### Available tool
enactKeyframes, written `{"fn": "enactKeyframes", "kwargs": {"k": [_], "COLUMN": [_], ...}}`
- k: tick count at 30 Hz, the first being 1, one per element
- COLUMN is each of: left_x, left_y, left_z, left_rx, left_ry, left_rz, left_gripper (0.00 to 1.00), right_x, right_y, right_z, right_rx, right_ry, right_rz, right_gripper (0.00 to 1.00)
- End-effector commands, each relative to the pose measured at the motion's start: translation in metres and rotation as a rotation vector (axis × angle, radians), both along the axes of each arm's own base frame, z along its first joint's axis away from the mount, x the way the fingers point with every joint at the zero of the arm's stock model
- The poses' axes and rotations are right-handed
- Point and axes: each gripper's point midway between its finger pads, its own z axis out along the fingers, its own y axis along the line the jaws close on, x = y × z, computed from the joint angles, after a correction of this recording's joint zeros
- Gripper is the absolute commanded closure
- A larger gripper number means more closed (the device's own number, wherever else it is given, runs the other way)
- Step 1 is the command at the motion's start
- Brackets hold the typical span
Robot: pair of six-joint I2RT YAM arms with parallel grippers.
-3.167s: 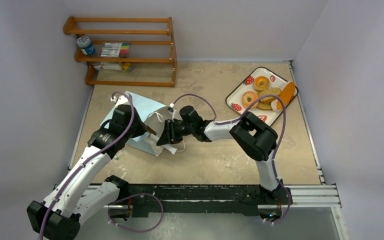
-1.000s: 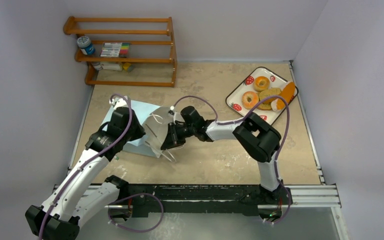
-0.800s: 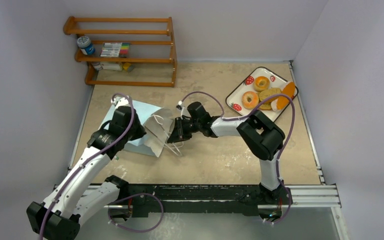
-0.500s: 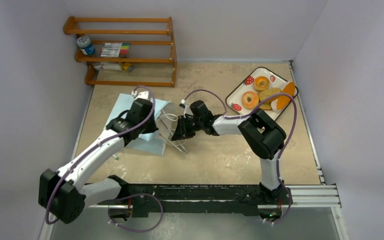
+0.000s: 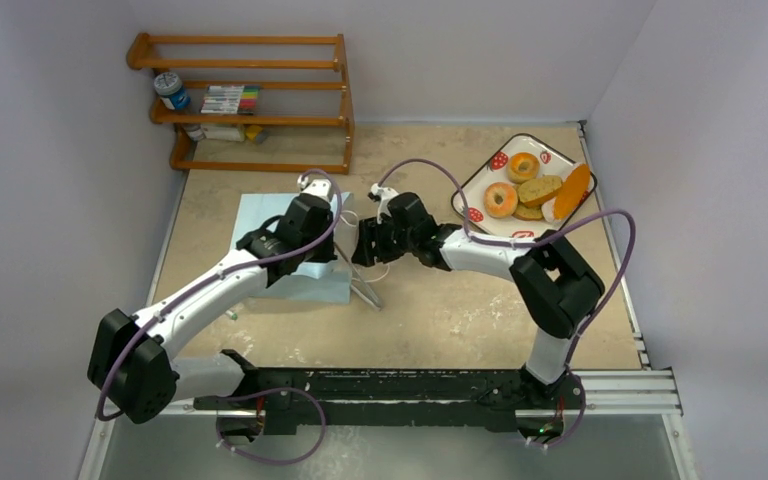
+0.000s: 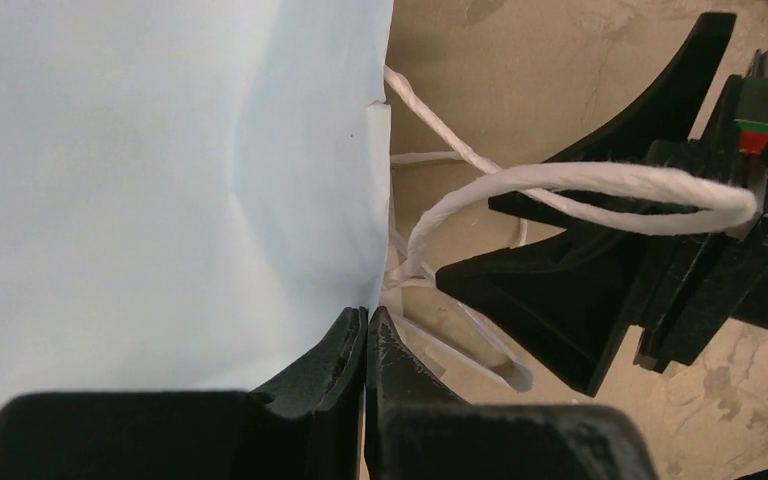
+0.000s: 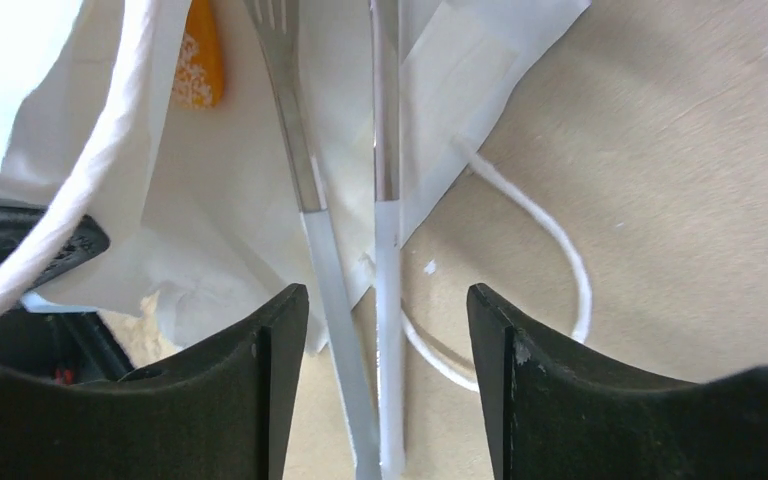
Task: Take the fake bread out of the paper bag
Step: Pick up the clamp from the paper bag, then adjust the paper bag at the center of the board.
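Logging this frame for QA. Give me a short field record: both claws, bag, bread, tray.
left claw: shut on the paper bag edge
right claw: open at the bag mouth, two white-handled utensils between its fingers
bread in bag: one orange piece visible inside
tray: holds several breads

Pale walls [image 5: 50,150] enclose a beige table [image 5: 430,320] and wooden shelf [image 5: 260,100].
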Motion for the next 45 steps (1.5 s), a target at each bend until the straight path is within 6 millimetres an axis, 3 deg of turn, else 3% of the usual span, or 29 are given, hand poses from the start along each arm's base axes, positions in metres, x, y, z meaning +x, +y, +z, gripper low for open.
{"fn": "enactKeyframes", "kwargs": {"k": [1,6,11,12,19,24,30,36,41,45], "left_x": [0.003,-0.004,-0.013,-0.015,-0.024,-0.027,-0.028,-0.027,-0.027,-0.029], "left_y": [0.000,0.006,0.014,0.015,0.019,0.021,0.021,0.027,0.039,0.058], "left_z": [0.022,0.030,0.030,0.029,0.026,0.023,0.025,0.042,0.066,0.080], "left_rx": [-0.033,-0.034,-0.049,-0.047,-0.054,-0.061,-0.086,-0.151,-0.194,-0.183], "left_ry": [-0.088,-0.101,-0.110,-0.105,-0.093,-0.086,-0.088,-0.129,-0.185,-0.214], "left_rz": [-0.017,-0.023,-0.008,-0.009,-0.013,0.000,0.026,0.109,0.193,0.297], "left_gripper": [1.00,1.00,1.00,1.00,1.00,1.00,1.00,0.80,0.64,0.57], "right_x": [0.004,-0.028,-0.036,-0.042,-0.032,-0.030,-0.041,-0.049,-0.050,-0.052], "right_y": [-0.004,0.014,0.016,0.010,-0.007,0.002,0.017,0.020,0.015,0.015], "right_z": [0.007,0.007,-0.003,-0.013,-0.036,-0.038,-0.047,-0.058,-0.042,-0.026], "right_rx": [-0.065,-0.106,-0.142,-0.165,-0.301,-0.283,-0.298,-0.336,-0.308,-0.277], "right_ry": [-0.148,-0.219,-0.243,-0.237,-0.284,-0.315,-0.351,-0.371,-0.379,-0.382], "right_rz": [0.009,0.060,0.042,0.043,-0.061,-0.036,0.028,0.040,0.013,0.007], "right_gripper": [0.38,0.32,0.32,0.32,0.32,0.33,0.36,0.56,0.70,0.73]}}
